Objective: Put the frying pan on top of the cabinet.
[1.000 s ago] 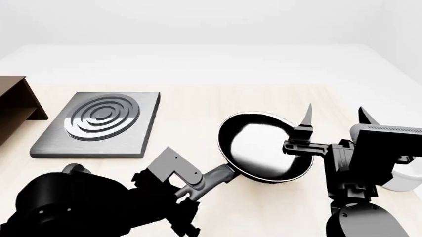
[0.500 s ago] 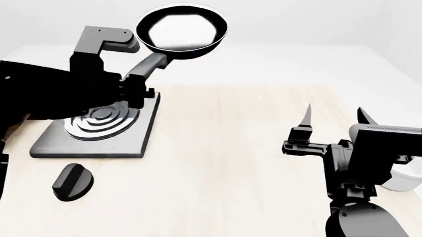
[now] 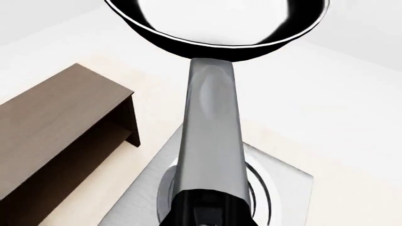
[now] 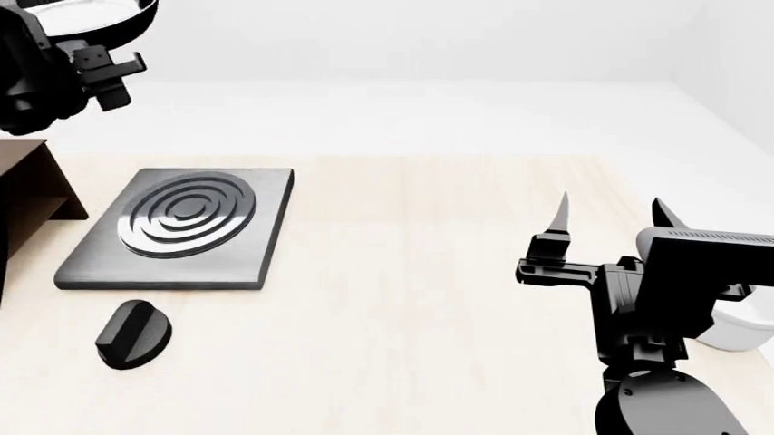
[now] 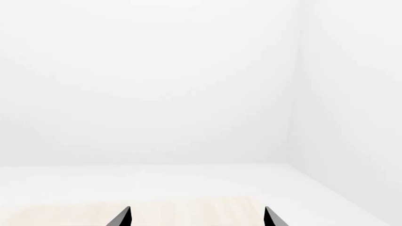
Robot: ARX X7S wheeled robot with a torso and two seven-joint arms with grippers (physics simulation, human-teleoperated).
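Observation:
The frying pan (image 3: 213, 28) hangs in the air, its long handle (image 3: 210, 132) held by my left gripper (image 3: 207, 217), which is shut on it. In the head view only the pan's rim (image 4: 127, 27) shows at the top left corner, with my left gripper (image 4: 103, 71) just below it. The dark brown cabinet (image 3: 56, 136) lies below and to the side of the pan; in the head view its corner (image 4: 31, 195) shows at the left edge. My right gripper (image 4: 611, 217) is open and empty at the right, fingers pointing up; its tips show in the right wrist view (image 5: 197, 219).
A square grey hotplate (image 4: 181, 227) with concentric rings lies right of the cabinet, directly under the pan's handle in the left wrist view (image 3: 283, 188). A black knob (image 4: 133, 333) lies on the table in front of it. A white object (image 4: 738, 331) sits at the right edge.
My left arm lifted the pan off the table, then carried it left and up, from above the hotplate towards the cabinet. The right arm has not moved.

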